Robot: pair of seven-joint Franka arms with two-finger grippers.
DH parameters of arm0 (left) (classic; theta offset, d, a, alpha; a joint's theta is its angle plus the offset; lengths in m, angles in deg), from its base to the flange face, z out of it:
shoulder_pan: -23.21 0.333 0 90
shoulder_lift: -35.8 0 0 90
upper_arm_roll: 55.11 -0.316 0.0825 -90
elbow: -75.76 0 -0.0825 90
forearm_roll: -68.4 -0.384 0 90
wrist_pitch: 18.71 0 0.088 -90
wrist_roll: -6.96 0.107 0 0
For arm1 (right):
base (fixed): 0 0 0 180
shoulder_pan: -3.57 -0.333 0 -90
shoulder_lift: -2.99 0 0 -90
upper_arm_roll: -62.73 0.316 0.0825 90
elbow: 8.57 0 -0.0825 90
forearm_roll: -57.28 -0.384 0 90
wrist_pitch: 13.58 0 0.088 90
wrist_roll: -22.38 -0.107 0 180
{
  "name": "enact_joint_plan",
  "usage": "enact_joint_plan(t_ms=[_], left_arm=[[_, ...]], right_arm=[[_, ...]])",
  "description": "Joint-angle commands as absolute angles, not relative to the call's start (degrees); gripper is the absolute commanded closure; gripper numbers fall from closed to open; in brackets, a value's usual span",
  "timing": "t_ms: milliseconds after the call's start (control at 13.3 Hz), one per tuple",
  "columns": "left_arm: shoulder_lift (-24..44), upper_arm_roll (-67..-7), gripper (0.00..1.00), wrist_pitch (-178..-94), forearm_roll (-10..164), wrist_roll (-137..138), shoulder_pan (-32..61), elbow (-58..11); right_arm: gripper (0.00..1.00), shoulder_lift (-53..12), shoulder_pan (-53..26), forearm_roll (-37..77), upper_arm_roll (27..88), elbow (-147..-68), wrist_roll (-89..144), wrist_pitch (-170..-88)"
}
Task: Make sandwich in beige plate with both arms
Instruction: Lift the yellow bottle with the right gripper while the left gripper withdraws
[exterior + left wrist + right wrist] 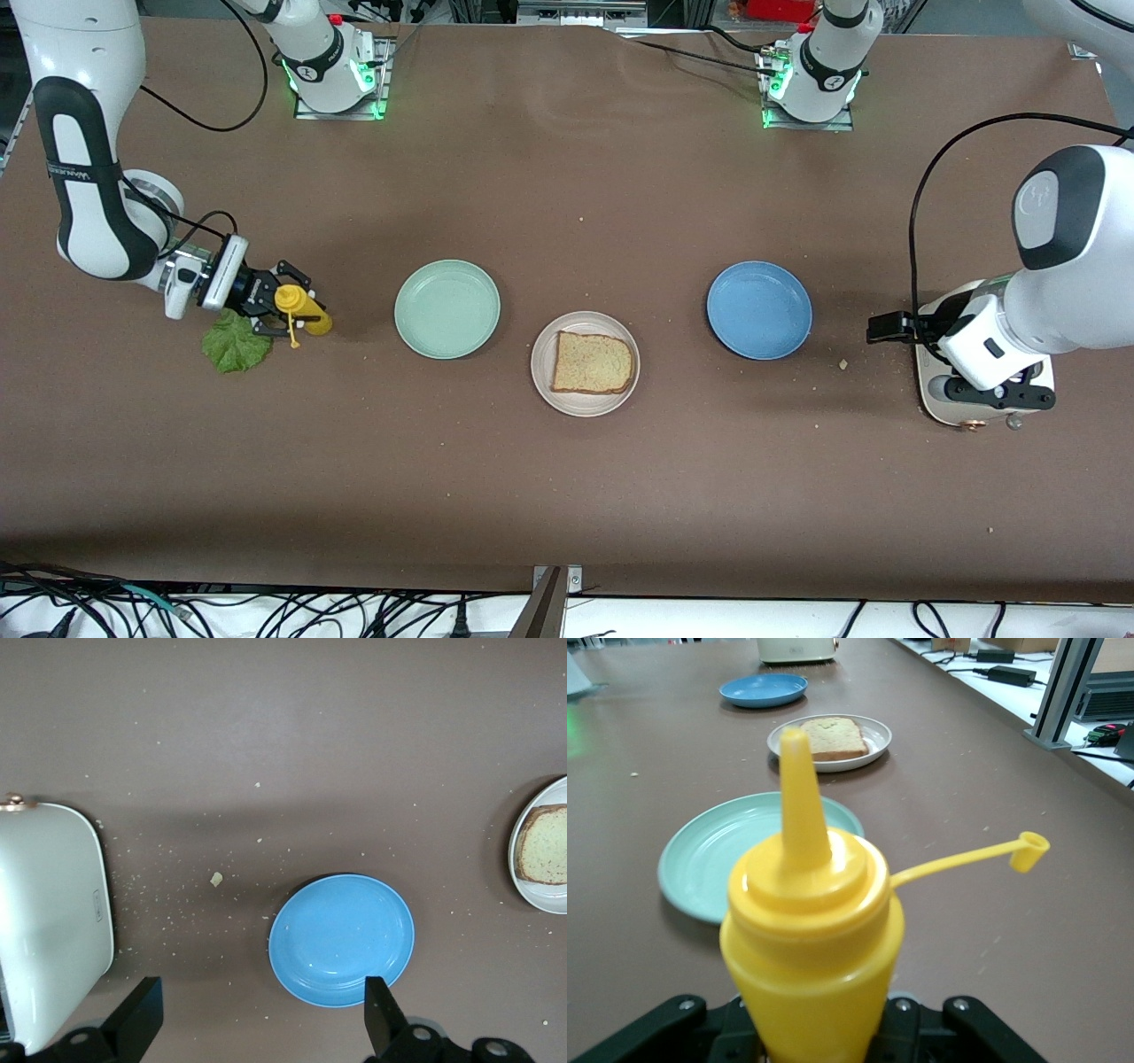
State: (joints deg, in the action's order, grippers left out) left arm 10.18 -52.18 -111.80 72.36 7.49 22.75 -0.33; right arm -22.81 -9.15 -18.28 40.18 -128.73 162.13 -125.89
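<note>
Right gripper [276, 301] is clamped on a yellow mustard bottle [301, 308] beside the lettuce leaf [235, 344]. Left gripper [261, 1028] waits spread wide, empty, over the table between the blue plate [341, 939] and the toaster [49, 912]. One bread slice [592, 362] lies on the beige plate [542, 368]. Judged soft and crumbly; grip by the crust edges.

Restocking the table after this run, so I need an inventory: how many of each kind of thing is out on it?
Plates: 3 (mint-green plate, beige plate, blue plate)
Bread slices: 1
Lettuce leaves: 1
Yellow squeeze bottles: 1
Toasters: 1
Total: 7
</note>
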Motion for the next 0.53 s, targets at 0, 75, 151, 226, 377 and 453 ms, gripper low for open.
enact_joint_plan(t_ms=[0,75,151,226,377,453], left_arm=[[11.81,-51.77,0.0,-110.99,70.16,8.63,24.26,-1.23],[11.72,-51.68,0.0,-111.08,70.16,8.72,24.87,-1.32],[11.72,-51.59,0.0,-111.08,70.16,8.72,26.1,-1.32],[11.72,-51.59,0.0,-111.08,70.16,8.72,26.54,-1.41],[11.9,-51.59,0.0,-110.47,70.16,8.55,27.51,-1.58],[11.9,-51.77,0.0,-110.12,70.16,8.55,27.6,-1.5]], right_arm=[[1.0,-22.06,-13.3,-12.27,39.52,-122.15,151.97,-129.23],[1.0,-21.97,-14.35,-9.54,39.61,-119.86,146.8,-129.42],[1.0,-21.62,-15.84,-6.38,39.53,-117.58,141.27,-130.2],[1.0,-21.27,-17.25,-2.09,39.52,-114.94,135.29,-131.34],[1.0,-21.01,-20.41,6.97,39.61,-109.93,122.81,-131.79],[1.0,-21.01,-22.43,10.93,39.61,-107.73,116.92,-132.14]])
